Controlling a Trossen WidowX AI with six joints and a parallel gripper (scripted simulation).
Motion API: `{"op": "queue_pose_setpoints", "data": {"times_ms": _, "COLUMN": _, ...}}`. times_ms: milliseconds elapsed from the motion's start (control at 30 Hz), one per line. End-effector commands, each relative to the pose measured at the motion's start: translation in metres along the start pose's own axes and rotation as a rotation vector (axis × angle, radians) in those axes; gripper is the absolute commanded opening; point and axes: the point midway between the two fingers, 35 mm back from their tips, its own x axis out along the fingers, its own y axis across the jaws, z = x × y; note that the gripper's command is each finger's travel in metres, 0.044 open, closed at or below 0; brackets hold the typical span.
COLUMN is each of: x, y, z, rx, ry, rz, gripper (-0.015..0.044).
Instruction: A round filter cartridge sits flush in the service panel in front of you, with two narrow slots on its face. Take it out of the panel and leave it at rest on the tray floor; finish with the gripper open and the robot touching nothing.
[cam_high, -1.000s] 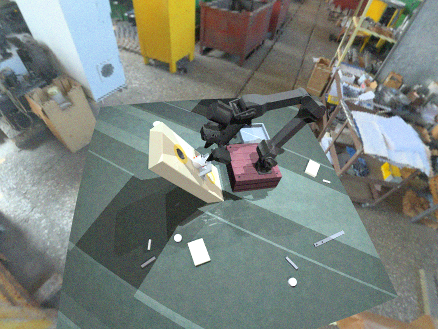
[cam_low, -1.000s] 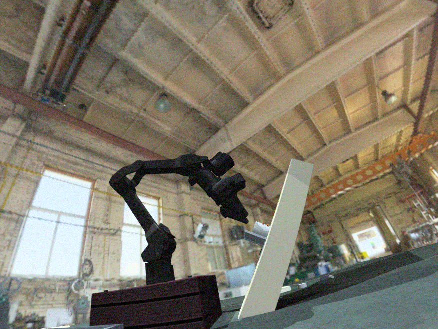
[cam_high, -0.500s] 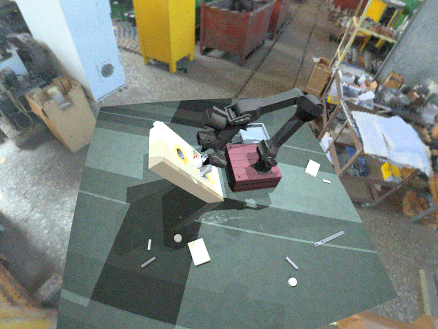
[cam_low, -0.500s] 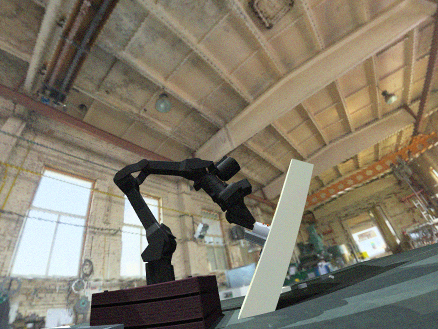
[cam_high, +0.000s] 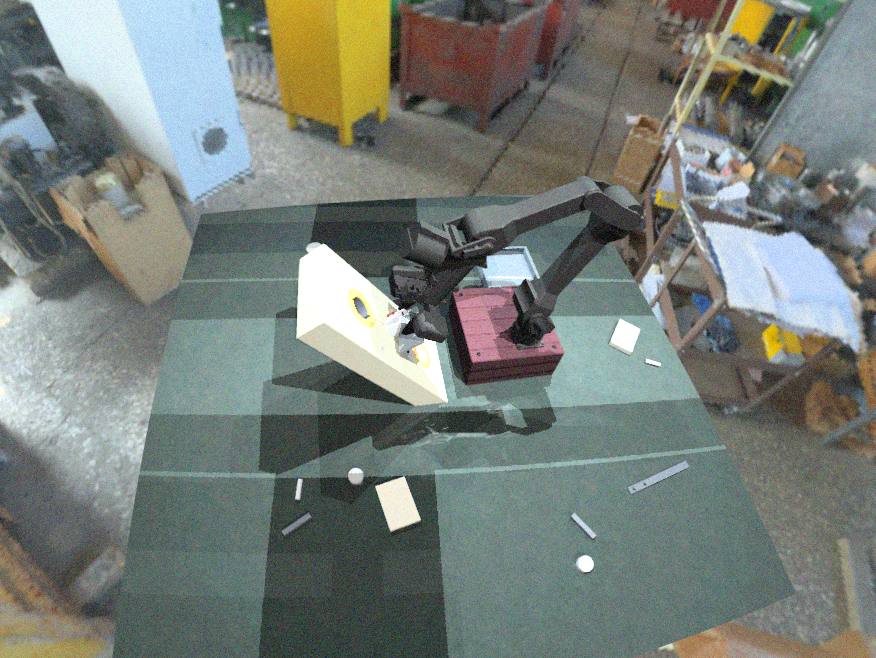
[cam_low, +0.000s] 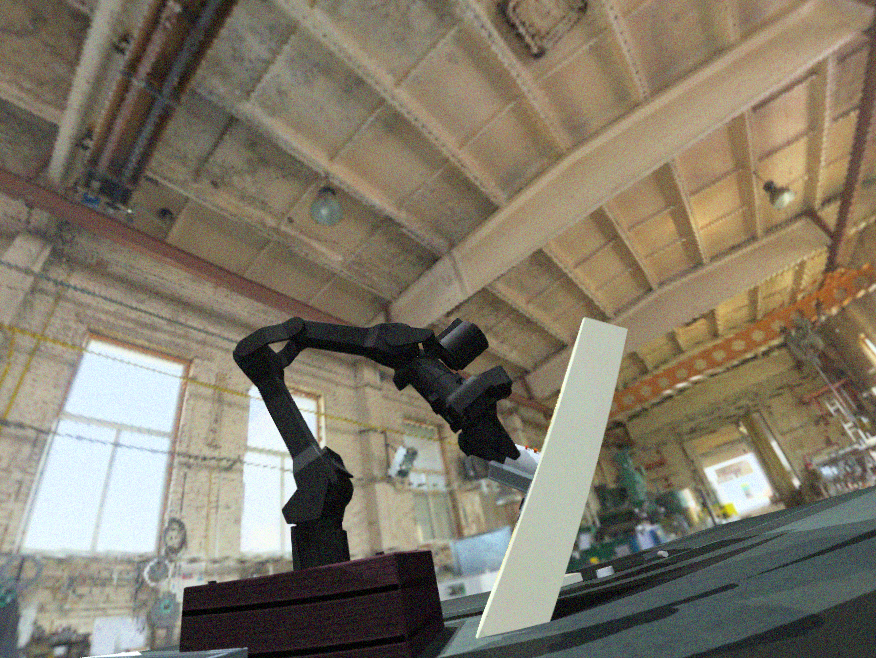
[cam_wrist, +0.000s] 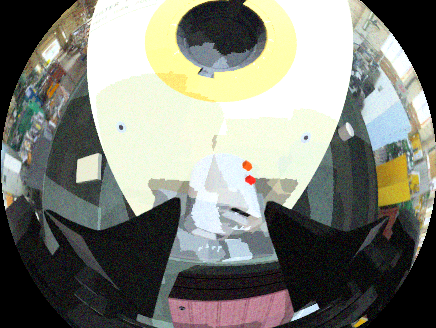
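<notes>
Wrist view: end effector (cam_wrist: 222, 212) is released, straddling filter cartridge (cam_wrist: 219, 201) resting on grey cradle on front of service panel (cam_wrist: 153, 126). Center the body, clamp squarely, then lift it off the cradle.

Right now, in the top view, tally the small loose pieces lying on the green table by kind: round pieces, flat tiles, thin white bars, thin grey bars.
Small white round pieces: 3
Pale flat rectangular tiles: 2
Thin white bars: 2
Thin grey bars: 3
Total: 10
</notes>
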Motion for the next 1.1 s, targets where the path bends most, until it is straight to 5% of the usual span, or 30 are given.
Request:
{"op": "queue_pose_setpoints", "data": {"times_ms": 0, "x": 0.000, "y": 0.000, "z": 0.000, "rx": 0.000, "ry": -0.001, "rz": 0.000, "gripper": 0.0239}}
{"op": "queue_pose_setpoints", "data": {"times_ms": 233, "x": 0.000, "y": 0.000, "z": 0.000, "rx": 0.000, "ry": -0.001, "rz": 0.000, "gripper": 0.0192}}
{"op": "queue_pose_setpoints", "data": {"times_ms": 500, "x": -0.006, "y": 0.000, "z": 0.012, "rx": 0.000, "ry": -0.001, "rz": 0.002, "gripper": 0.0000}}
{"op": "queue_pose_setpoints", "data": {"times_ms": 1067, "x": -0.076, "y": 0.001, "z": 0.031, "rx": 0.000, "ry": 0.001, "rz": 0.003, "gripper": 0.0000}}
